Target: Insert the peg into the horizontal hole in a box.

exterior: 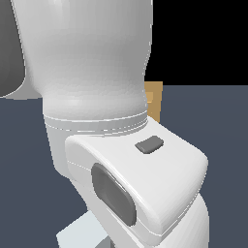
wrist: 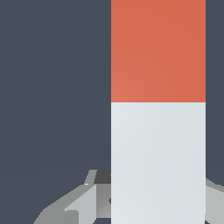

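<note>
In the wrist view the peg (wrist: 157, 131) stands upright right of centre, with a red-orange end (wrist: 157, 50) and a pale grey-white length. My gripper (wrist: 157, 203) stands around the pale part, with one finger (wrist: 83, 203) against one side and the other finger (wrist: 215, 197) against the opposite side; the jaws look shut on it. In the exterior view only a tan sliver of the box (exterior: 154, 99) shows behind my arm. Its hole is hidden, and so is the gripper.
My white arm (exterior: 97, 72) blocks most of the exterior view. A pale flat-faced shape (exterior: 80, 236) shows at the bottom edge; I cannot tell what it is. The dark grey floor (exterior: 213, 116) lies around.
</note>
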You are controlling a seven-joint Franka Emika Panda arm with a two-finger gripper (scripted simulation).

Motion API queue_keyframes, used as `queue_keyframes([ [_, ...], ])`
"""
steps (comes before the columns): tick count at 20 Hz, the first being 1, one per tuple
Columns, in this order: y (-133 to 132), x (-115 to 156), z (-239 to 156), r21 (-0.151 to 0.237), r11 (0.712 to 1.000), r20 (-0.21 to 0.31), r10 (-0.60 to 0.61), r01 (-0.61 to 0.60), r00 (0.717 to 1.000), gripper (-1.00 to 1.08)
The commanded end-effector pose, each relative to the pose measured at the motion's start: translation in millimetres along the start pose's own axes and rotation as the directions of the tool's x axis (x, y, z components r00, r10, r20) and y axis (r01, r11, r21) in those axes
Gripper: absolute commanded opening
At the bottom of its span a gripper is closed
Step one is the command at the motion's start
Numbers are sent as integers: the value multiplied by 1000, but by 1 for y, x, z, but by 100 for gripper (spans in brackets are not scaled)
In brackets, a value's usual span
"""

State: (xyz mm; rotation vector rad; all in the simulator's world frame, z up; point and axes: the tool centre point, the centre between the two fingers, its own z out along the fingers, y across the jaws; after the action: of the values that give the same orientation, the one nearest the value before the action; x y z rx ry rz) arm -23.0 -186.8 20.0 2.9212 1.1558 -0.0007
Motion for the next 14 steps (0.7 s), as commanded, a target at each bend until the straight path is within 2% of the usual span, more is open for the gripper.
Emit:
queue_keyframes([
  [1,0,0,0,0,1000,0,0,0,1000,-100],
  [8,2,5,-2,0,1000,0,-18,18,1000,-100],
  [14,9,26,-9,-1,996,1,-88,88,996,-100],
])
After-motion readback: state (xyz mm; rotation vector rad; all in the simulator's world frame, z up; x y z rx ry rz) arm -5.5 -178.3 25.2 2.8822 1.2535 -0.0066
